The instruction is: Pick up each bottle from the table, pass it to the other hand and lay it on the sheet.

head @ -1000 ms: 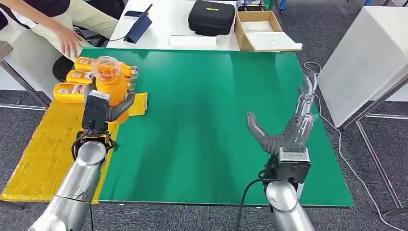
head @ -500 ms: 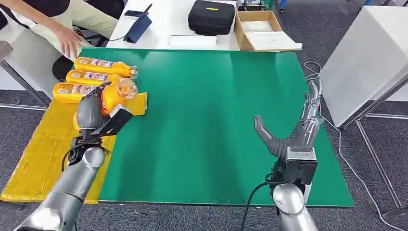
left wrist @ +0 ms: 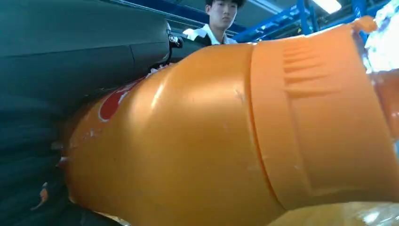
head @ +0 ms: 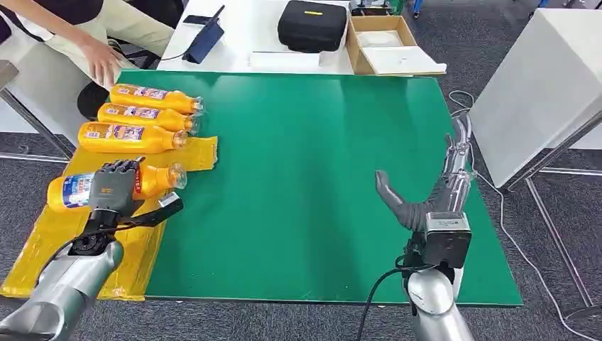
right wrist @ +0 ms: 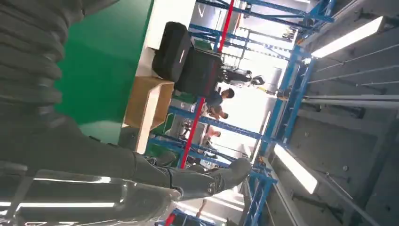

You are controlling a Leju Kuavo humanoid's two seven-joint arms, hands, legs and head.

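Note:
My left hand (head: 113, 188) grips an orange bottle (head: 71, 190) level above the yellow sheet (head: 64, 241), its cap pointing toward the green mat. The left wrist view shows the same orange bottle (left wrist: 226, 132) close up against my palm. Three more orange bottles (head: 131, 137) lie side by side on the sheet's far end. My right hand (head: 429, 188) hovers over the right part of the green table (head: 305, 156), fingers spread and holding nothing.
A person (head: 78, 35) sits at the far left corner, one hand near the bottles. Behind the green table stand a white table with a black case (head: 312, 25), a cardboard box (head: 387, 46) and a tablet (head: 204, 39). A white cabinet (head: 539, 78) stands at the right.
My left hand has swung the bottle from upright over the sheet's edge down to level above the sheet, nearer me. The right hand has barely moved.

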